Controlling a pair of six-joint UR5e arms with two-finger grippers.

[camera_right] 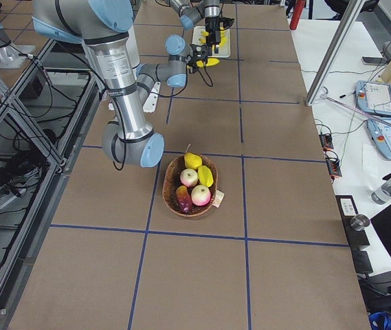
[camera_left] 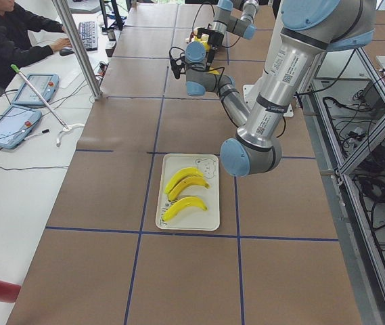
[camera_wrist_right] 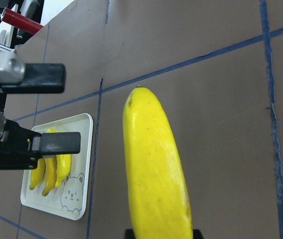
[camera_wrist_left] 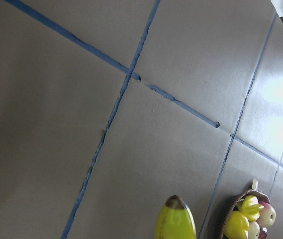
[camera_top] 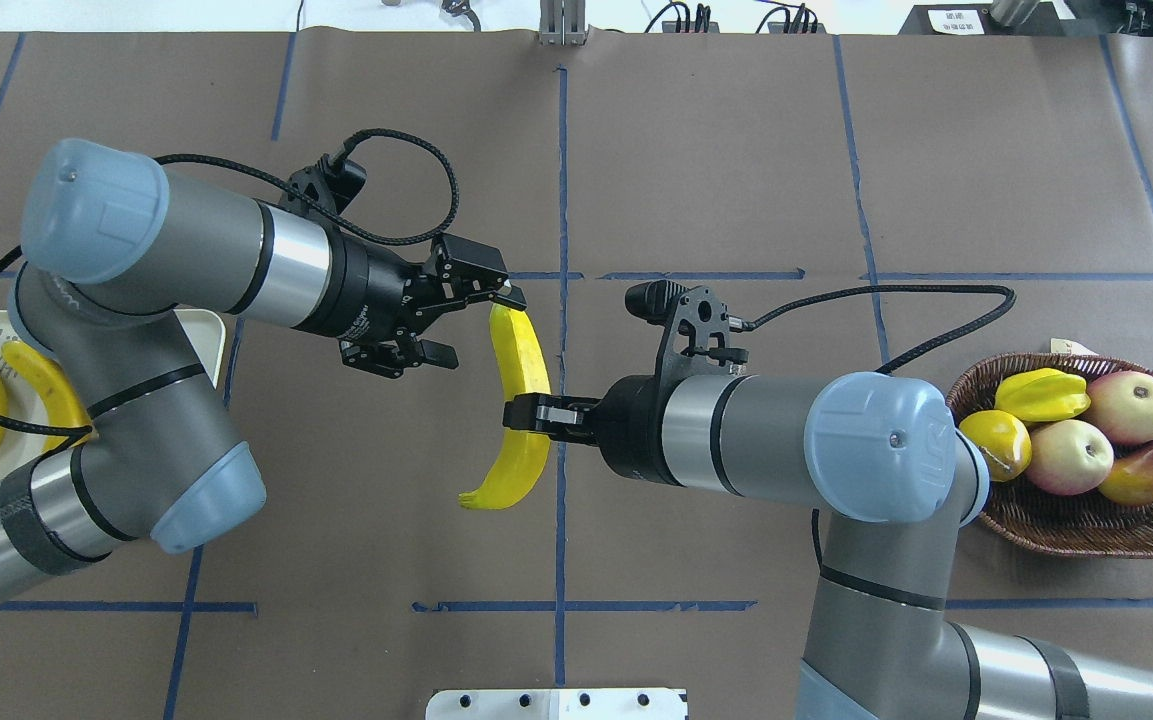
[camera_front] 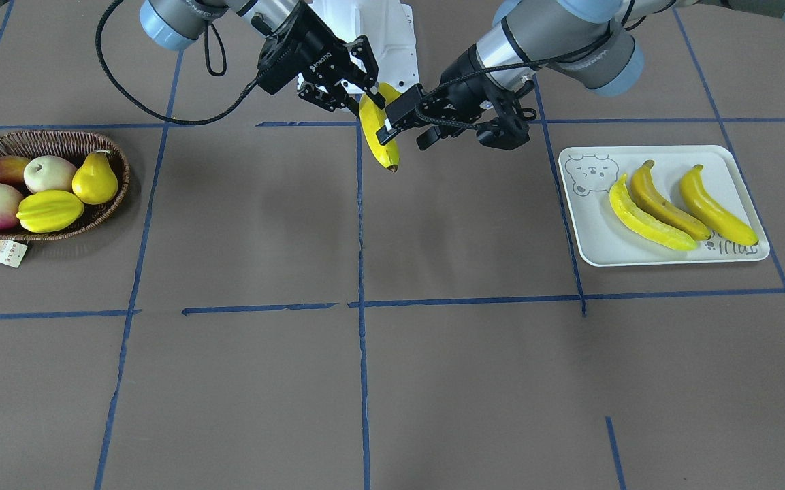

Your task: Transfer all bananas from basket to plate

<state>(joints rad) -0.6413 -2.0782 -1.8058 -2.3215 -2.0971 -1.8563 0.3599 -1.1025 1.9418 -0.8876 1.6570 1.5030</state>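
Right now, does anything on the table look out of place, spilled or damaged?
Nothing stands out: three bananas lie side by side on the plate; the right gripper holds the fourth banana in the air, near the open jaws of the left gripper. The basket holds only other fruit. Nothing is spilled.

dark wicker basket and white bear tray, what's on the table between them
Front-facing view: only bare brown table cover with blue tape lines; a long yellow banana is held above it midway.

ROBOTIQ on right gripper (camera_front: 363,101) housing, UR logo on right arm's blue cap (camera_top: 886,440)
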